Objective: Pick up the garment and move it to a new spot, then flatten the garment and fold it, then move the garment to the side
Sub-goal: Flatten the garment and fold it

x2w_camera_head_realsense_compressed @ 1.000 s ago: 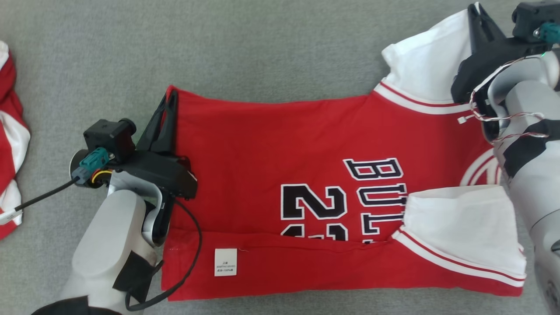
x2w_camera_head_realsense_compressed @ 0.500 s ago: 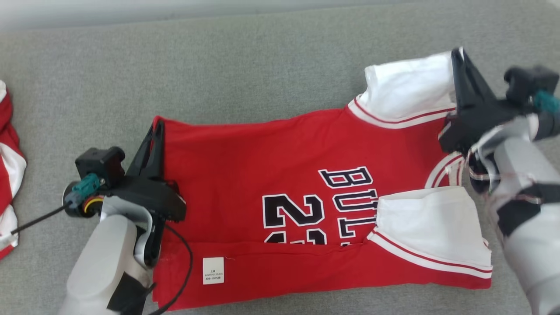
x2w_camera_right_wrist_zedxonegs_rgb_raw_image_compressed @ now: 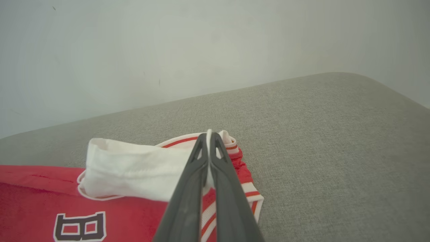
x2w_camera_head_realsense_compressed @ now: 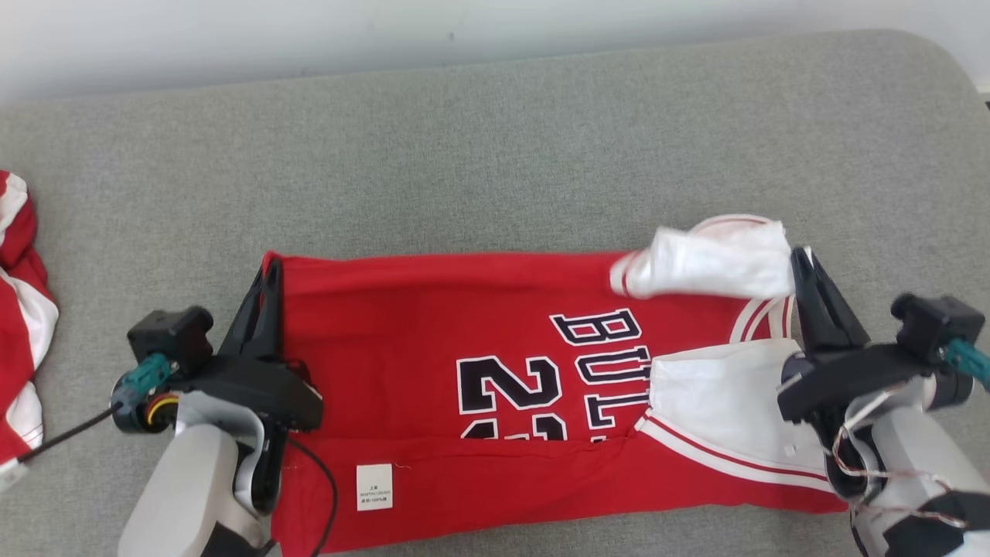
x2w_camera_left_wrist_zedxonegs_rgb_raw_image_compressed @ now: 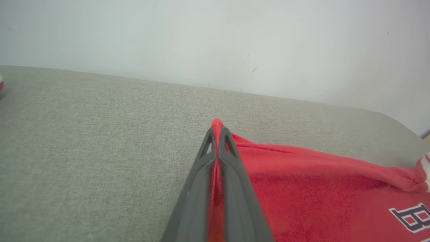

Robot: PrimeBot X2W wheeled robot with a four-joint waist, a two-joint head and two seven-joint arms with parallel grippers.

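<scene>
Now, garment (x2w_camera_head_realsense_compressed: 433, 325) tight between 2 grippers (x2w_camera_head_realsense_compressed: 269, 268) (x2w_camera_head_realsense_compressed: 799, 255)

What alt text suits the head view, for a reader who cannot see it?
A red basketball jersey with white sleeves lies on a grey fabric surface, its far edge pinched at both ends by the left and right jaws, both shut. Another red-and-white garment lies at the left edge.

Left end effector (x2w_camera_head_realsense_compressed: 267, 272): pinched on a corner of the garment (x2w_camera_head_realsense_compressed: 433, 325) — pointing forward.
Right end effector (x2w_camera_head_realsense_compressed: 800, 259): pinched on its white sleeve (x2w_camera_head_realsense_compressed: 719, 259).
Forearms (x2w_camera_head_realsense_compressed: 186, 495): pale, low at either side.
</scene>
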